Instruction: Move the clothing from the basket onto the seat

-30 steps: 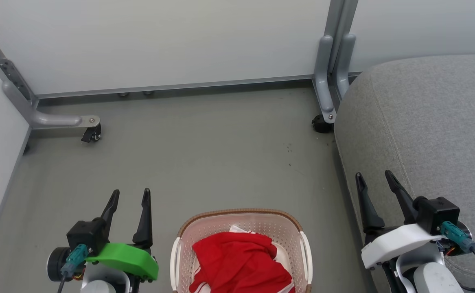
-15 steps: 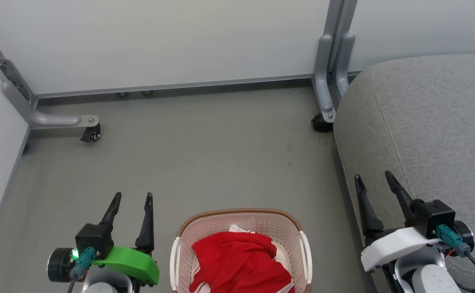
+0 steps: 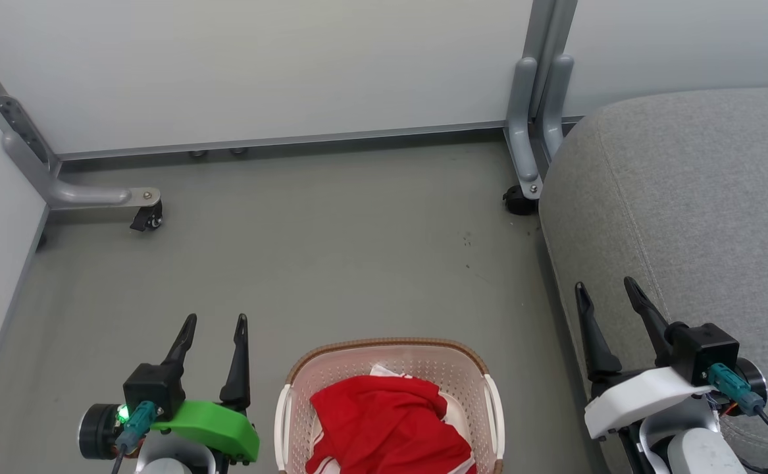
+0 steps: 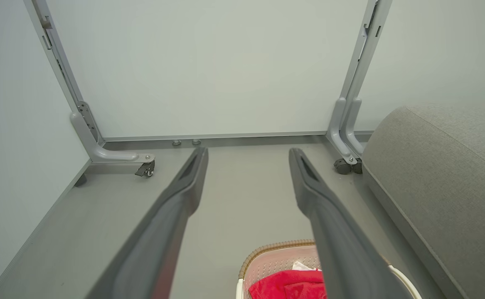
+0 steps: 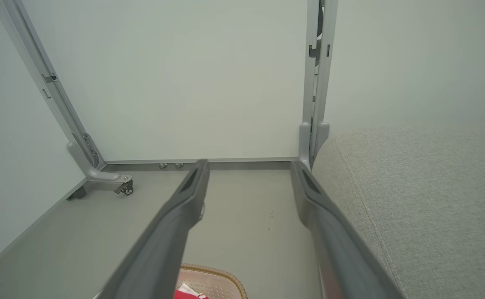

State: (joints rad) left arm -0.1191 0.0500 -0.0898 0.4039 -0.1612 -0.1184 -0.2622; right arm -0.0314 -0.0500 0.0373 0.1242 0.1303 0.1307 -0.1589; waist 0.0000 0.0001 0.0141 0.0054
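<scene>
**Inspector:** Begin at the left. Condition of the left hand?

**Assessor:** The left hand [image 3: 216, 317] hangs over the grey floor [image 3: 331, 250], just left of the basket. Its two dark fingers are spread wide with nothing between them, so it is empty.

**Inspector:** And the load?

**Assessor:** The clothing [image 3: 384, 421] lies crumpled inside the basket [image 3: 390, 343]. It is a red heap filling most of the near part, with a scrap of white cloth showing at its far edge. The basket stands on the floor between the two hands, and its near end is cut off by the bottom of the head view.

**Inspector:** The right side?

**Assessor:** The right hand [image 3: 604, 283] is likewise fully parted and carries nothing. It sits over the near left edge of the seat [image 3: 686, 197], fingers pointing away from the robot. The seat stands just right of the basket, and none of the red cloth is on it.

**Inspector:** Progress, then?

**Assessor:** In my judgement, nothing is done. The garment is untouched, so the whole job remains: reach into the basket, grip the cloth, lift it clear of the brown rim, carry it right and release it on the cushion.

**Inspector:** Any brands, labels or writing?

**Assessor:** None that can be read. Whatever marking the garment or basket may carry is too small or folded away to tell — recorded as illegible
</scene>
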